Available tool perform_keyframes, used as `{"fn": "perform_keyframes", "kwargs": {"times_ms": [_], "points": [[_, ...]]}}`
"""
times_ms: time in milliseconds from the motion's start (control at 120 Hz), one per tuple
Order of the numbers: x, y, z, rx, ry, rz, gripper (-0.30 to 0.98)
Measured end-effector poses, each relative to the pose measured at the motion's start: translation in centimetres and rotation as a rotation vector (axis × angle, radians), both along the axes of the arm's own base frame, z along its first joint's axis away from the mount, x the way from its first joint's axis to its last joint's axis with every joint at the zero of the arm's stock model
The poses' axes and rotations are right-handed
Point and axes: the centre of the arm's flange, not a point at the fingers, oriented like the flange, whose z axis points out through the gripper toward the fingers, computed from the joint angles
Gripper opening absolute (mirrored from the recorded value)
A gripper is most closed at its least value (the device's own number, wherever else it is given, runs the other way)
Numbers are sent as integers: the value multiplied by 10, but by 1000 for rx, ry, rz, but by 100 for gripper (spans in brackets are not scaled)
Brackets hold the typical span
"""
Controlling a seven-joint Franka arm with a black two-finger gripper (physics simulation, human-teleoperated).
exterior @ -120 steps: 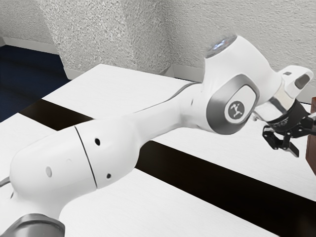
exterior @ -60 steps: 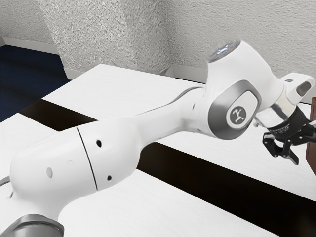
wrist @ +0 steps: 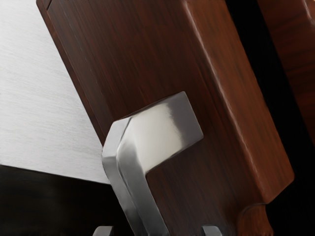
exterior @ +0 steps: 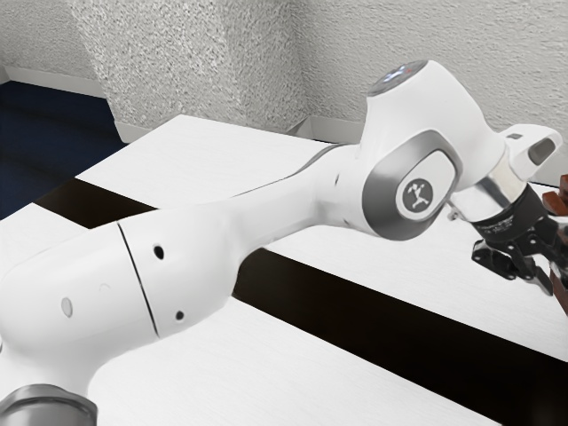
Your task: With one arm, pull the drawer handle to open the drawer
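The table is provided with a flat, white, finely grained top, across which a broad, near-black band is run diagonally in the exterior view. At that view's right edge, a reddish-brown wooden drawer unit is positioned on the top, shown in part; its base is mostly hidden.

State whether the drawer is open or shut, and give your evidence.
Open, at least partly: in the wrist view, a dark gap separates the drawer front from the cabinet wood behind it.
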Motion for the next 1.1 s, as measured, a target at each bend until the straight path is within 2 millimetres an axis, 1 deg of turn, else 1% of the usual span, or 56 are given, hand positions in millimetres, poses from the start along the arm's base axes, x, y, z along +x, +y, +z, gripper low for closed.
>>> {"fn": "perform_keyframes", "kwargs": {"times_ms": [83,142,250,442,625,1100], "points": [[-4,2,4,9,10,-3,4],[-7,4,4,19,19,-2,0],[-13,8,3,38,38,0,-4],[-28,25,14,66,54,23,-9],[-39,37,14,84,74,42,-10],[-59,63,15,104,100,87,-10]]}}
